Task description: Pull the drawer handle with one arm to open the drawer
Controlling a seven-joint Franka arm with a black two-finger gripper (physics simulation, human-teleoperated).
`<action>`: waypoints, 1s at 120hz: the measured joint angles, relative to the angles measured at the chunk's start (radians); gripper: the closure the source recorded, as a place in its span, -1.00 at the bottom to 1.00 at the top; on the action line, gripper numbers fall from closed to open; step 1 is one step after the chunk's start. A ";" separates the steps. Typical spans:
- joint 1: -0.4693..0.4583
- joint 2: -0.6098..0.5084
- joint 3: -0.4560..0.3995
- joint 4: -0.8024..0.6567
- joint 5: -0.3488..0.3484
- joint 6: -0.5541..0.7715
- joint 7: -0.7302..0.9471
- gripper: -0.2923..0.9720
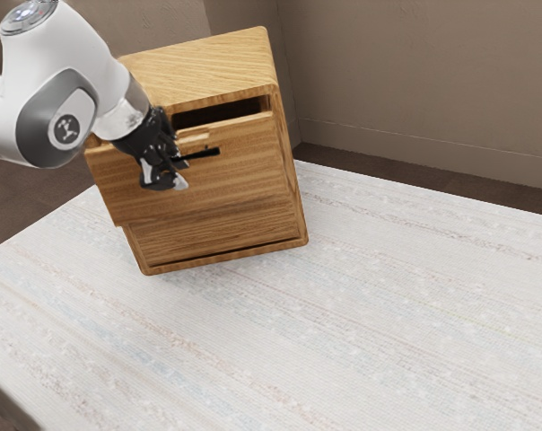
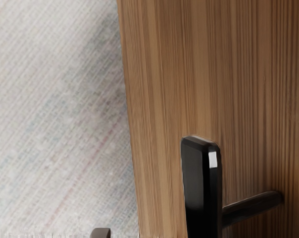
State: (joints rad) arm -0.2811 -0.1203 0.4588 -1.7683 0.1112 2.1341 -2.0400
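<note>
**Tool at the drawer handle**

The black drawer handle [image 1: 202, 153] juts from the front of the upper drawer [image 1: 231, 180], near its top edge. A dark gap shows above that front. The tool [image 1: 168, 172] sits at the end of the handle nearer the exterior view's left; whether it grips the handle I cannot tell. The drawer belongs to a wooden cabinet [image 1: 208, 63] standing on the pale bench [image 1: 388, 314]. The white arm [image 1: 56, 90] comes in from the exterior view's upper left.
</note>
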 joint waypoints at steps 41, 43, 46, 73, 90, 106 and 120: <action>-0.078 -0.287 -0.012 -0.254 0.088 0.001 -0.048 0.60; -0.084 -0.305 -0.014 -0.268 0.102 0.002 -0.054 0.61; -0.086 -0.327 -0.017 -0.286 0.124 0.003 -0.063 0.61; -0.095 -0.490 -0.050 -0.399 0.199 -0.023 -0.149 0.69; -0.118 -0.590 -0.052 -0.475 0.251 -0.035 -0.204 0.66; -0.115 -0.643 -0.066 -0.511 0.271 -0.045 -0.254 0.66; -0.129 -0.708 -0.068 -0.535 0.284 -0.069 -0.289 0.64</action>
State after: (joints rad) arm -0.4097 -0.8285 0.3911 -2.3032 0.3952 2.0653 -2.3291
